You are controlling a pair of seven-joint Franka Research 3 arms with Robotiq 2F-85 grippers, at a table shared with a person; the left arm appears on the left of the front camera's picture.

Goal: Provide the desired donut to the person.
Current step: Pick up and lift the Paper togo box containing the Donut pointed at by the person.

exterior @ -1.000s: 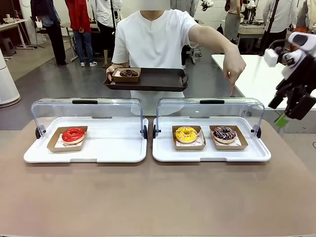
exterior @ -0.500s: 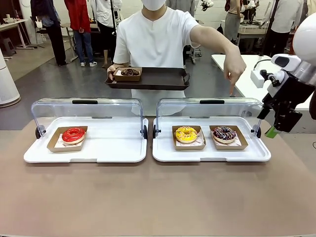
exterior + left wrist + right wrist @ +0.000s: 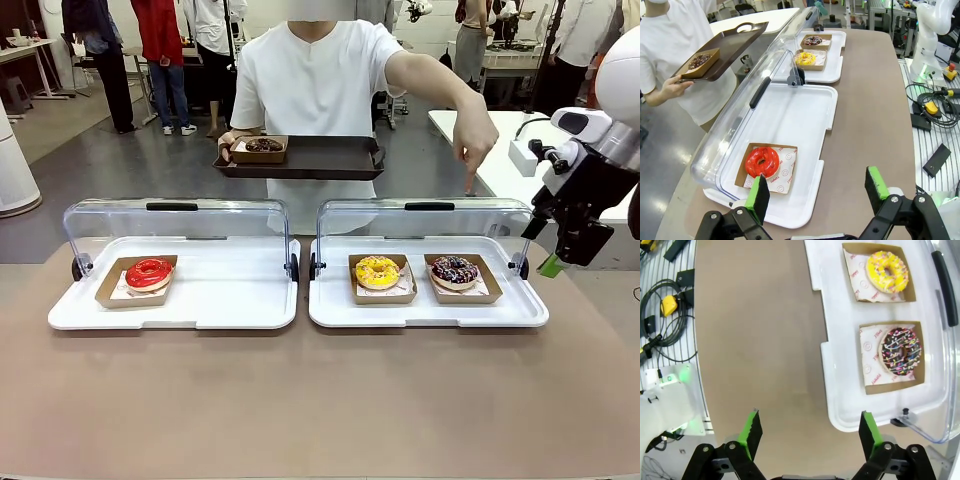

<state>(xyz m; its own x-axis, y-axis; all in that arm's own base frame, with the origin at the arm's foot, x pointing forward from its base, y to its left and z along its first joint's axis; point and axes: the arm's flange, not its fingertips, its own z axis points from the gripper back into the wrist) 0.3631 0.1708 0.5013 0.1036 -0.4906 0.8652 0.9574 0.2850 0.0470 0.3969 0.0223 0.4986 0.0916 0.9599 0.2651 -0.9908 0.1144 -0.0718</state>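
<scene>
While the person [image 3: 315, 80] is standing at the far side of the counter [image 3: 320, 400], holding a dark serving tray [image 3: 330, 160] in one hand [image 3: 228, 143] and pointing the other hand [image 3: 473, 135] straight down, two white display trays are sitting side by side on the counter. Each is keeping its clear lid swung up at the back, so the left lid [image 3: 175, 225] and the right lid [image 3: 425, 222] are standing between the person and the donuts. Four donuts are showing, each lying in its own brown card tray [image 3: 110, 295]. A red donut [image 3: 149, 272] is lying alone in the left display tray [image 3: 230, 290]. A yellow donut [image 3: 377, 270] and a sprinkled chocolate donut [image 3: 455, 269] are sharing the right display tray [image 3: 330, 290], the sprinkled one lying below the pointing finger. A dark donut [image 3: 262, 145] is riding on the serving tray. The right arm's jaws are hanging apart just off the right display tray's right end, and the left arm's jaws are gaping apart above the counter's edge near the red donut.
</scene>
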